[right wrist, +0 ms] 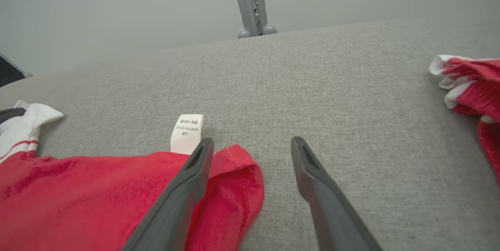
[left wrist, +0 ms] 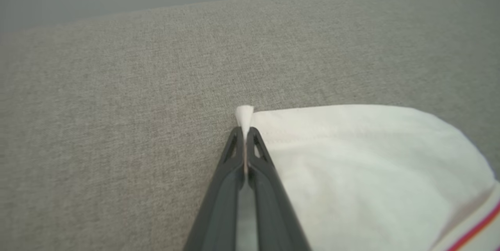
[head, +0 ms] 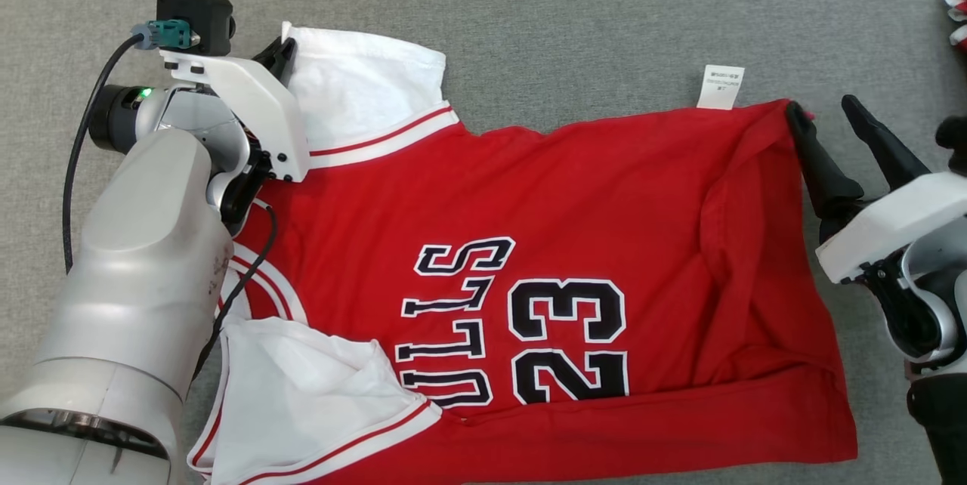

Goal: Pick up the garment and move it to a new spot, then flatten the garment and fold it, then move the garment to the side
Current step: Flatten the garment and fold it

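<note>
a grey woven cloth [head: 574, 24] covers the whole work surface, flat and even. at its far edge stands a plain pale grey wall [right wrist: 117, 8]. a grey metal post [right wrist: 250, 0] rises there on two rounded feet [right wrist: 269, 29]. a dark corner [right wrist: 9, 72] shows at the left of the right wrist view. the light is soft and even, and shadows are faint.

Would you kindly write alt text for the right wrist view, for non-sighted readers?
The open right gripper sits at a corner of a red jersey on grey fabric, one finger over the cloth, a white label beside it.
</note>
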Robot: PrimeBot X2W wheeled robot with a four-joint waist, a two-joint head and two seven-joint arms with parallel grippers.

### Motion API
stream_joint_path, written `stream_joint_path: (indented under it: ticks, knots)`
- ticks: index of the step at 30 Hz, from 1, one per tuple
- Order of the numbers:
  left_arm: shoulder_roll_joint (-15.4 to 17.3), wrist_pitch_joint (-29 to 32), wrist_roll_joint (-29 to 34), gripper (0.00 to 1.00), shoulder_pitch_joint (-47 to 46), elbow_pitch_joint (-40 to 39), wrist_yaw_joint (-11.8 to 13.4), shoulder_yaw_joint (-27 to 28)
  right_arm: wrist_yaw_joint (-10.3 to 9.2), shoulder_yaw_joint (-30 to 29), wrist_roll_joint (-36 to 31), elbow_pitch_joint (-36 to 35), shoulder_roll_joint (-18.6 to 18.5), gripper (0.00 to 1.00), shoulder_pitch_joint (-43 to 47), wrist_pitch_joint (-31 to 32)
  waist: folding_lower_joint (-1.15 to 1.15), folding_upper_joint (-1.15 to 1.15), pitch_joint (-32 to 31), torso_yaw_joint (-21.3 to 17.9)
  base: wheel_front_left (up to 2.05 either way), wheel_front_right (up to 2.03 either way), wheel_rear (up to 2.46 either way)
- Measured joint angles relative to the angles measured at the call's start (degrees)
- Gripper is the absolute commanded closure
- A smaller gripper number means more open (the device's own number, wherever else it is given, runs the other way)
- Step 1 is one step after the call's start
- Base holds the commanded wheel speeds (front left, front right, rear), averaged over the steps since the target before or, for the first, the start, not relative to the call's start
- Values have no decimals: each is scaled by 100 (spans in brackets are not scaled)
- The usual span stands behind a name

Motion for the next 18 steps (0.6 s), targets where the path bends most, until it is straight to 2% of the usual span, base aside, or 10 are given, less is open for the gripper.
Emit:
stream_joint_path:
  ticks: [3,4,5,6,8,9,18]
  knots:
    - [-23,-100,-96,100,-25,-49,-1,-133,0,145,59,153,-145,0,-139,323,0,0,20,63,0,0,0]
    - [-29,-137,-115,100,-35,-75,-1,-172,0,180,105,199,-180,36,-176,468,0,0,25,83,0,0,0]
    - [-24,-170,-155,100,-49,-94,-1,-213,0,222,159,233,-213,57,-197,588,0,0,28,101,0,0,0]
    - [-16,-208,-182,100,-57,-121,-1,-248,0,237,199,250,-235,91,-209,639,0,0,30,116,0,0,0]
    - [-14,-293,-252,100,-80,-191,-1,-332,0,279,259,296,-315,91,-243,790,0,0,32,145,0,0,0]
    - [-11,-331,-294,100,-88,-224,-1,-360,0,293,313,298,-339,100,-244,803,0,0,33,158,0,0,0]
    - [244,-892,-573,100,-186,-725,-2,-492,0,197,345,-59,-543,100,-401,459,0,0,-57,225,0,0,0]
